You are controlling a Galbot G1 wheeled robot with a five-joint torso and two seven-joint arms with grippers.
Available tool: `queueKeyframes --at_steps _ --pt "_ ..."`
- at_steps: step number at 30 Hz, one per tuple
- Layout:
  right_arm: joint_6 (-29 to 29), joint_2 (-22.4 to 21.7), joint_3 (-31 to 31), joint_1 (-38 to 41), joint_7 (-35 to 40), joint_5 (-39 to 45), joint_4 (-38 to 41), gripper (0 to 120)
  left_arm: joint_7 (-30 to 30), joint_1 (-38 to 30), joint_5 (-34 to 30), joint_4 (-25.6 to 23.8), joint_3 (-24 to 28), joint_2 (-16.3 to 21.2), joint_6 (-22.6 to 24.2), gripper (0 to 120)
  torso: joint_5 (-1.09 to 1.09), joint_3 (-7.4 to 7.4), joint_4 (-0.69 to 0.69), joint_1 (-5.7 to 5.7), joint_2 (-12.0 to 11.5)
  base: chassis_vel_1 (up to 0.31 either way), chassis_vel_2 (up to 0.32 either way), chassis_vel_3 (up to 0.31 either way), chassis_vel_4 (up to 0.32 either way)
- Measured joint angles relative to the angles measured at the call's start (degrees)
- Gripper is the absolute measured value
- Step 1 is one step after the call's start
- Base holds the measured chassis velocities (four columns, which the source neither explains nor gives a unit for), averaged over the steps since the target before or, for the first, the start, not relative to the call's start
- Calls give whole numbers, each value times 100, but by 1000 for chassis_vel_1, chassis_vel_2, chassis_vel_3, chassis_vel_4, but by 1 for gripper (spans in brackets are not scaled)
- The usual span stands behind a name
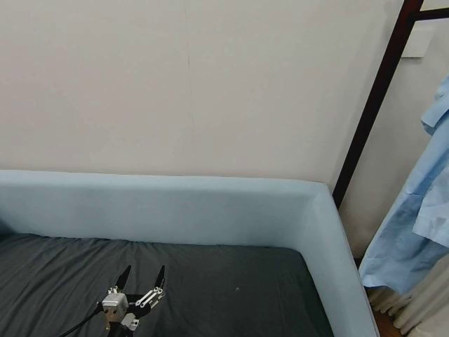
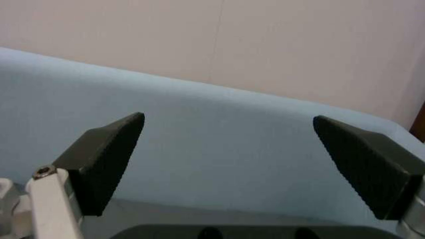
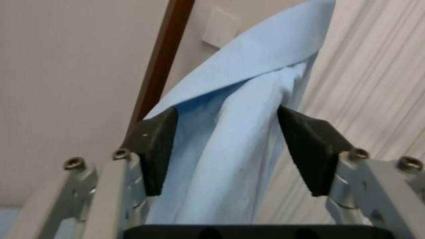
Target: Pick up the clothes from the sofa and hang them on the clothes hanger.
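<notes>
A light blue shirt hangs at the far right, beside the dark brown pole of the clothes rack. In the right wrist view my right gripper is opening around the shirt: a bunch of fabric lies loose between the pads, and the collar fold lies just past the fingertips. The rack pole runs behind it. My left gripper hovers open over the sofa's dark grey seat near the front left, with nothing between its fingers.
The sofa's pale blue backrest and right arm box in the seat. A plain wall rises behind, with a switch plate at the upper right. A pale curtain hangs beyond the shirt.
</notes>
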Motion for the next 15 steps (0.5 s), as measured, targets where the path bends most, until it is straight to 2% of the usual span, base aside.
queueKeyframes --at_steps 2,4,7,12,15 --pt "4 -37 29 4 -4 -271 120 75 0 0 0 0 0 0 0 100 0 0 0 0 0 0 0 0 0" --pt "-1 -56 48 9 17 -354 175 78 0 0 0 0 0 0 0 100 0 0 0 0 0 0 0 0 0" --pt "-150 -115 162 37 273 -254 348 93 0 0 0 0 0 0 0 100 0 0 0 0 0 0 0 0 0" --pt "-116 -126 354 36 493 158 597 100 0 0 0 0 0 0 0 100 0 0 -1 0 0 0 0 0 0" --pt "347 -85 490 23 396 507 1034 100 0 0 0 0 0 0 0 100 0 0 -1 0 0 0 0 0 0"
